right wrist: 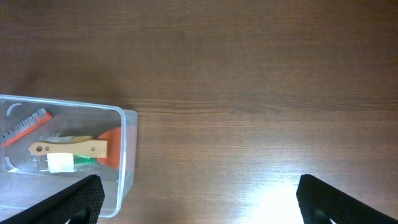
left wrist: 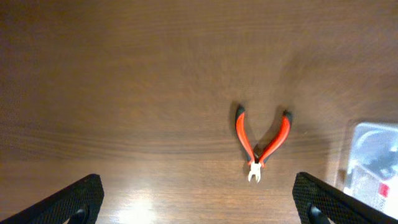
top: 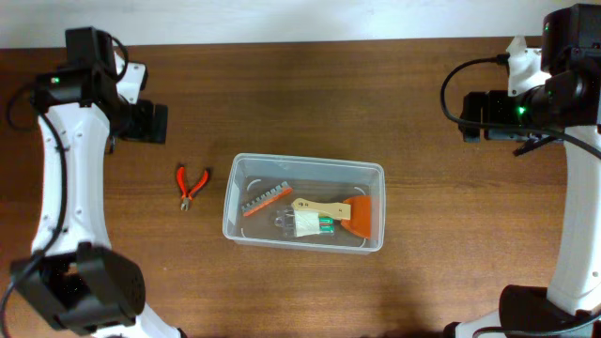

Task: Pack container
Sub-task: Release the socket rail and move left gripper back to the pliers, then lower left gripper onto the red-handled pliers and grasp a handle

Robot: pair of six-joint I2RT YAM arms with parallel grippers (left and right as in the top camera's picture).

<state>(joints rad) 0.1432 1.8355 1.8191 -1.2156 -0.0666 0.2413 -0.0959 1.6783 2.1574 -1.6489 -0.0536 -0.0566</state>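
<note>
The clear plastic container sits mid-table and holds an orange strip of bits, a wooden-handled orange scraper and a small green-and-white packet. Red-handled pliers lie on the wood left of it, handles spread. My left gripper hovers open over bare wood, the pliers ahead of it and slightly right, the container's corner at the right edge. My right gripper is open above bare table, the container at its left finger, the scraper inside.
Both arms stand at the near table edge, the left arm and the right arm. Brown wood surrounds the container on all sides. A pale wall runs along the table's back edge.
</note>
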